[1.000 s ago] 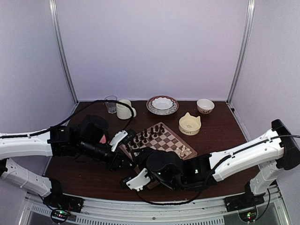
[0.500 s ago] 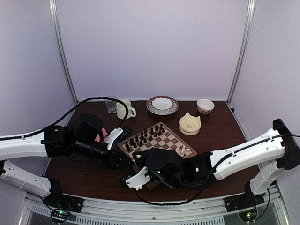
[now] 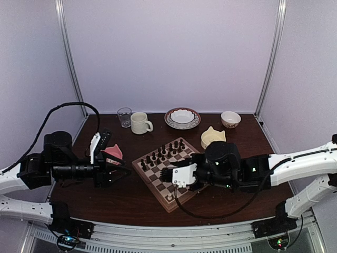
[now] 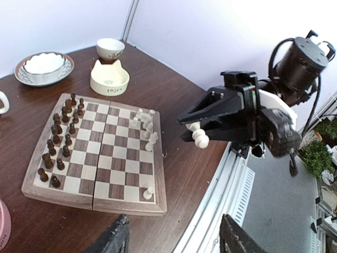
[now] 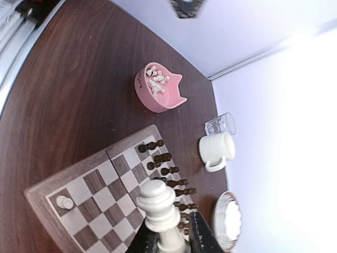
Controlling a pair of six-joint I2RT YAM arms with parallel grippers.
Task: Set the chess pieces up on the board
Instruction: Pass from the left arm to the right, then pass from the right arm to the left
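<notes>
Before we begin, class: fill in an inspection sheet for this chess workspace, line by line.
Surface: dark wooden table, no spills seen.
Job's things: board lies flat; dark pieces lined along one side; some white pieces on the opposite side, more in the pink bowl.
Clutter: glass, mug, plate holding a white bowl, small bowl, cat-shaped bowl.
Pincers: left pincer open, empty; right pincer shut on a white piece, above the board.
Cables: black cable loops over the left arm.
Surroundings: pale walls, metal posts.
</notes>
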